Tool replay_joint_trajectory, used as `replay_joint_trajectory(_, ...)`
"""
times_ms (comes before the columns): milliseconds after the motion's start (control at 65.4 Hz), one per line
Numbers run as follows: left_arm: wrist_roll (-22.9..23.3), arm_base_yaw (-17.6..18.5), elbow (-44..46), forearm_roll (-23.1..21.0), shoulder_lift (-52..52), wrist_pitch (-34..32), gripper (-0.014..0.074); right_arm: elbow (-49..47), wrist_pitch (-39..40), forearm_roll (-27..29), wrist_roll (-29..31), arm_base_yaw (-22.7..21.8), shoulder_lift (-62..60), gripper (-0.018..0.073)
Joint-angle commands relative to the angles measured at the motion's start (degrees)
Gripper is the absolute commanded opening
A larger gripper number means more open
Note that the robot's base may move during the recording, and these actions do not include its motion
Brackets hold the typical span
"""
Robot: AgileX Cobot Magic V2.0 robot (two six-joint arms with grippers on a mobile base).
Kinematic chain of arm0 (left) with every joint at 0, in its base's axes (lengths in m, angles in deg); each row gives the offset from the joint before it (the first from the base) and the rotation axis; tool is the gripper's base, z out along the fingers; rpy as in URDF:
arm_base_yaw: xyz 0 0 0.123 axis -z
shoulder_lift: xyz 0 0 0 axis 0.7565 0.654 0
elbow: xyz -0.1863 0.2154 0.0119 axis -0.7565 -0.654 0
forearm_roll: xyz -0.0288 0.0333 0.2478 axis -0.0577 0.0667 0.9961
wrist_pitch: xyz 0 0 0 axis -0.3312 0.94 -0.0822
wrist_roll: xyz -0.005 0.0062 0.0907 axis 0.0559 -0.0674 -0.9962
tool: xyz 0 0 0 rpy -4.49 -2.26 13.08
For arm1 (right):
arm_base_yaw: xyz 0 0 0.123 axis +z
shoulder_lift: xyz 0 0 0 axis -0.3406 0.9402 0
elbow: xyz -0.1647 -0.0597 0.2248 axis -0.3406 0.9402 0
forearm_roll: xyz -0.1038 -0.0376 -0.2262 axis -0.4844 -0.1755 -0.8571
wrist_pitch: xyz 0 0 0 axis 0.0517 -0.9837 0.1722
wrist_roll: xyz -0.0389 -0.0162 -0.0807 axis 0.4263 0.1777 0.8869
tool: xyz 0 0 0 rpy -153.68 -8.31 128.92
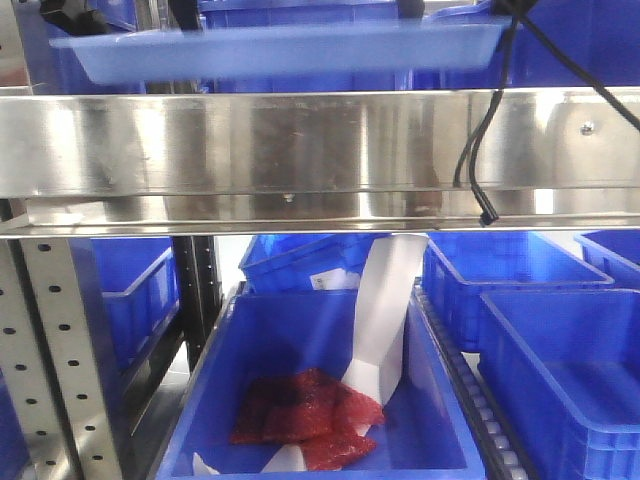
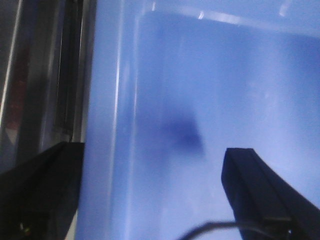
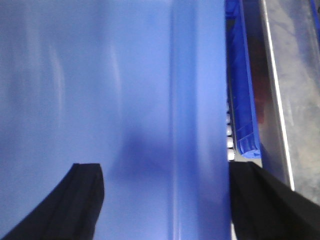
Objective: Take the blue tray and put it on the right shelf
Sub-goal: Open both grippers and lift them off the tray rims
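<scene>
Front view: the tray (image 1: 285,48) is up high, level, just above the shelf (image 1: 320,150) and its broad shiny lip; its base does not touch the steel yet, since a gap shows between the lip and the underside; dark shapes at the tray's two top corners look like the grippers, and a black cable (image 1: 490,150) hangs down over the lip; below sit deep blue bins (image 1: 320,390), one with a red bag (image 1: 305,410) and white paper (image 1: 385,320) in it.

Left wrist view: the left gripper (image 2: 160,195) straddles the tray's rim (image 2: 107,125), one finger outside by the steel, the other over the tray floor; the jaws stand wide; whether they pinch the wall I cannot tell.

Right wrist view: the right gripper (image 3: 165,200) does the mirror of it, one finger over the tray floor, the other outside the rim (image 3: 200,100) by the shelf edge; jaws apart again; grip not readable.

My read: the grab and lift are done and the tray is at the shelf; left to do is settling it flat, letting go and backing the arms out.
</scene>
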Motion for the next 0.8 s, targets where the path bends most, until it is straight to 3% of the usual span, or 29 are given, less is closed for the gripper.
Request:
replay_joint_trajectory(0,0.5,-0.1,2.2,-0.4,-3.1,-2.3,0.0442,-2.1,3.5,-0.6,0.2,0.1,-3.3,0.0580)
replay_joint_trajectory(260,0.5,-0.2,2.2,3.4,-3.1,-0.7,0.0442,-2.1,3.0,-0.7,0.2,0.1,-3.3,0.0580)
replay_joint_trajectory(474,0.5,-0.2,2.2,1.4,-3.1,-0.2,0.0393,-2.1,3.0,-0.7,0.2,0.1,-3.3,0.0554)
replay_joint_trajectory(566,0.5,-0.2,2.2,-0.9,-3.1,-0.7,0.0253,-2.1,3.0,-0.3,0.2,0.1,-3.3,0.0445)
replay_joint_trajectory(688,0.5,-0.2,2.2,-3.3,-3.1,-2.4,0.0038,-2.1,4.4,0.1,0.2,0.1,-3.3,0.0195)
replay_joint_trajectory(780,0.5,-0.2,2.4,-3.6,-3.1,-1.9,-0.0053,-2.1,5.5,0.1,0.2,0.1,-3.3,0.0048)
